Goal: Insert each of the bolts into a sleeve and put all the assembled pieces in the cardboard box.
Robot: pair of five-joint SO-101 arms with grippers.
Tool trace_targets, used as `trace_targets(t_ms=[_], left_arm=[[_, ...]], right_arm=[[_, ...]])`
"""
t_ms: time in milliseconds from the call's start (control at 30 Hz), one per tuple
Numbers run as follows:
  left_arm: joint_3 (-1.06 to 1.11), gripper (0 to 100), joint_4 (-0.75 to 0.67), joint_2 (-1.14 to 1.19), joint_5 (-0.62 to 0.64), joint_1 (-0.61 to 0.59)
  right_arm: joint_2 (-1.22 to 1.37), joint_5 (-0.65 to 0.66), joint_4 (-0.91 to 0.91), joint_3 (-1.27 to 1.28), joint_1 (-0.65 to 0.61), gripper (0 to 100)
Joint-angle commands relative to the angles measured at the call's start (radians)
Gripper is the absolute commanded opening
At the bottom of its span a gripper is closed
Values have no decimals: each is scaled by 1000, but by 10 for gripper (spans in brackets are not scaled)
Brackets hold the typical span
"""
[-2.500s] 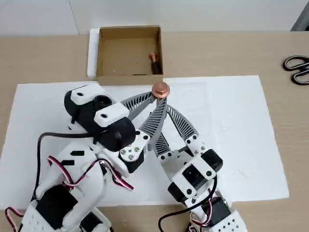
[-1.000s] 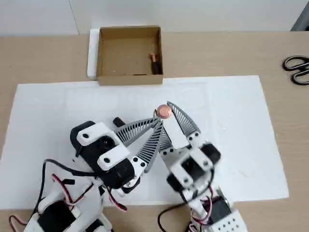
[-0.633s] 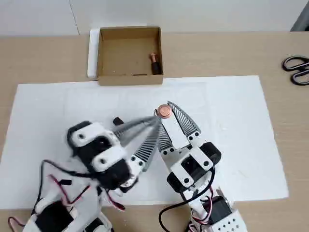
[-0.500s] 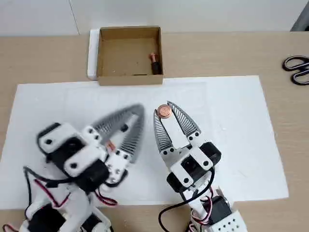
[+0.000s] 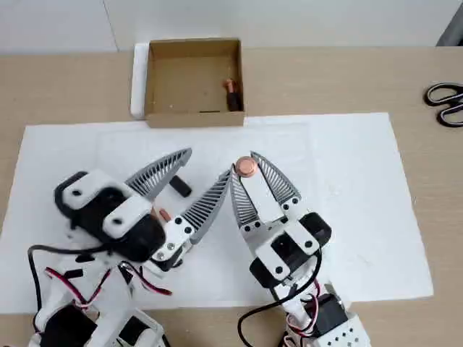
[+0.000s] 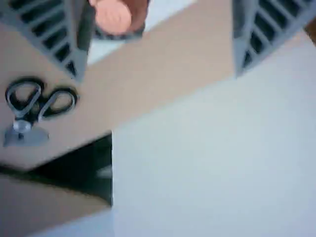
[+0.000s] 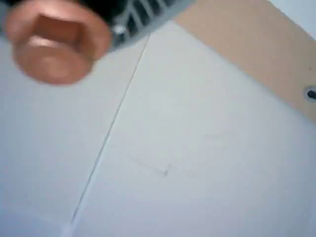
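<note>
My right gripper [image 5: 247,173] is shut on a copper bolt [image 5: 247,168], held head-up over the middle of the white paper [image 5: 347,188]. In the right wrist view the bolt [image 7: 57,47] looms large beside a grey finger [image 7: 143,15]. My left gripper [image 5: 209,163] stands wide open just left of the bolt. A short black sleeve [image 5: 179,186] lies on the paper between its fingers. In the left wrist view the left gripper [image 6: 157,73] shows spread fingers and the bolt [image 6: 116,15] beyond one of them. The cardboard box [image 5: 155,79] at the back holds one assembled piece [image 5: 231,94].
Scissors [image 5: 445,103] lie on the bare table at the far right, also seen as scissors [image 6: 34,103] in the left wrist view. A white block [image 5: 139,79] leans against the box's left wall. The paper's right half is free.
The left gripper carried the bolt back from the box's front edge to the right gripper at mid-paper. The left gripper let go of the bolt, swung left, and now spreads wider around the black sleeve.
</note>
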Motion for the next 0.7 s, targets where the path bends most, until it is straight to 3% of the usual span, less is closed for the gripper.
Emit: trace_targets(t_ms=[0,100,200,367,667], left_arm=[[42,191,40,-3,-2,-110],[107,190,9,-49,2,-269],[286,172,-110,-140,5,-368],[656,100,-299,-388,5,-381],[759,6,-381,-370,95,-374]], right_arm=[[-12,3,105,-31,18,5],[-12,2,219,-100,48,5],[-12,2,300,-144,64,5],[-12,2,364,-157,68,5],[-12,2,372,-130,113,4]])
